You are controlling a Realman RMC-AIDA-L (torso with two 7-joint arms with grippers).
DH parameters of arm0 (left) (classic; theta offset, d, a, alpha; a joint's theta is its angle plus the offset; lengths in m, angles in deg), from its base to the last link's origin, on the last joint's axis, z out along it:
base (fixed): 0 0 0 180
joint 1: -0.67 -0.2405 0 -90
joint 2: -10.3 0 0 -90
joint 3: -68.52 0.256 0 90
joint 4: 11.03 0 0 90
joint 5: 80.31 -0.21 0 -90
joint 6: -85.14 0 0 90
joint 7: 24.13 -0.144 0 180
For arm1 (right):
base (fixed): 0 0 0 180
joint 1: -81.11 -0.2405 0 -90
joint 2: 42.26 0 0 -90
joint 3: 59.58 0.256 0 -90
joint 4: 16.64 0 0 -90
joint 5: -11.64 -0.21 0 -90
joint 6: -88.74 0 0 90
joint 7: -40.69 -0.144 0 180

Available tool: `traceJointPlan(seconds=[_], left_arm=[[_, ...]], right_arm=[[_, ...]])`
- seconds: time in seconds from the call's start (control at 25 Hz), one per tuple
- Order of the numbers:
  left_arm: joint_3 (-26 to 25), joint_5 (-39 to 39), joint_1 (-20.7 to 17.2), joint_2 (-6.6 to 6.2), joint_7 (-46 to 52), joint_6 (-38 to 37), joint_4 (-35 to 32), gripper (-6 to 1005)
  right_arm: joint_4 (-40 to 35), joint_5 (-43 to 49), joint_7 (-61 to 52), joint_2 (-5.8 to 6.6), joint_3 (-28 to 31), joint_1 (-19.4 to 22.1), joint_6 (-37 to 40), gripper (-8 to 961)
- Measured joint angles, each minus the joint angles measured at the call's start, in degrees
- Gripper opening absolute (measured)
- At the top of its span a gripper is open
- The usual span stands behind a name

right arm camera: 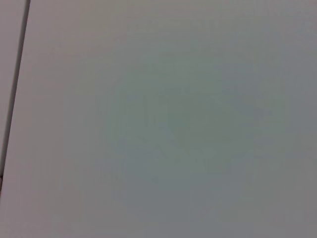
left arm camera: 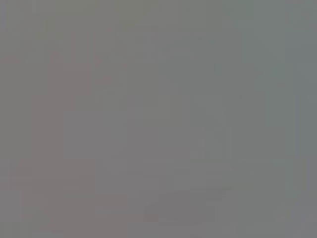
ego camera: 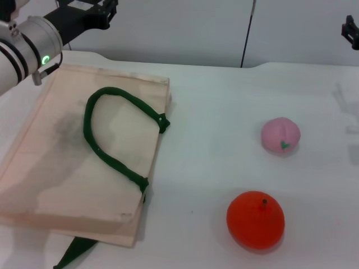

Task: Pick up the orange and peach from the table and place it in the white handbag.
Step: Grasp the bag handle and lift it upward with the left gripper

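The white handbag looks like soft, matt cloth, a bit wrinkly, with a grey smudge. Its strap is thick green woven cloth. The orange looks soft and a little fuzzy, not shiny. The peach looks matt and soft too. The table is smooth and white.

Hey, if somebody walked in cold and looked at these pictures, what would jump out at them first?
Probably the orange, bright on the white table at the near right, with the smaller pink peach just beyond it. Next, the white handbag lying flat on the left, its dark green handle looped across the top. The left end effector hangs above the bag's far corner; the right end effector barely shows at the far right edge.
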Motion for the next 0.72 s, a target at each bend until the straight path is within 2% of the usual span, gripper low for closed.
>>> traceJointPlan(seconds=[0.16,0.36,0.52,0.68,0.72], left_arm=[[0.11,-4.18,-0.57,-0.08,4.62,-0.02,-1.83,321],[-0.38,-19.84,-1.97,-0.12,19.03,-0.26,-8.46,320],[-0.59,-28.58,-4.14,-0.12,27.73,-0.11,-14.03,320],[-1.03,-38.68,-5.73,-0.21,39.21,2.36,-19.13,320],[-2.32,-44.22,-5.84,-0.22,44.54,5.04,-21.10,320]], right_arm=[[0.00,0.00,0.00,0.00,-0.03,0.11,0.03,859],[-0.18,-0.55,0.00,-0.02,0.03,0.29,0.45,859],[-1.00,-2.43,0.00,0.00,-0.23,0.55,1.01,860],[-1.31,-2.70,0.01,0.00,0.06,0.95,1.04,860],[-1.31,-2.72,0.01,0.01,0.12,0.99,1.04,860]])
